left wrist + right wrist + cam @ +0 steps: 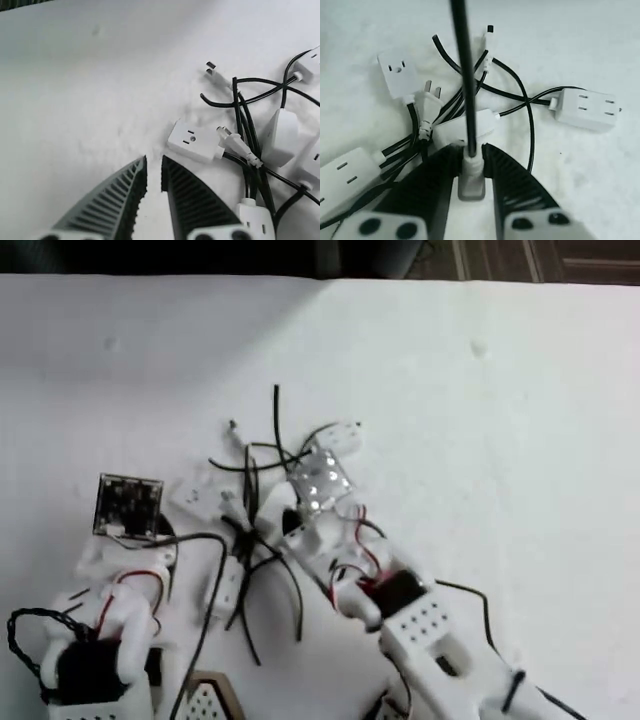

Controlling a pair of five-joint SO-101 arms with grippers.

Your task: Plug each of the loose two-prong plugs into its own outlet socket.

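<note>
Several white outlet sockets and two-prong plugs on short black cords lie tangled mid-table (250,530). My right gripper (471,152) is shut on a white plug (471,182), whose black cord (462,75) rises straight away from the fingers. Beyond it lie a socket (397,75), a loose two-prong plug (432,100) and another socket (587,107). My left gripper (154,172) stands at the left of the tangle, shut to a thin slit with nothing in it. Just past its tips are a socket (192,142) and a plug (230,137) lying beside it; a further plug (212,70) lies loose.
The white table (500,440) stretches bare to the right and back of the tangle. The left arm (110,640) fills the front left corner; the right arm (420,625) comes in from the front right. A dark edge (300,255) bounds the far side.
</note>
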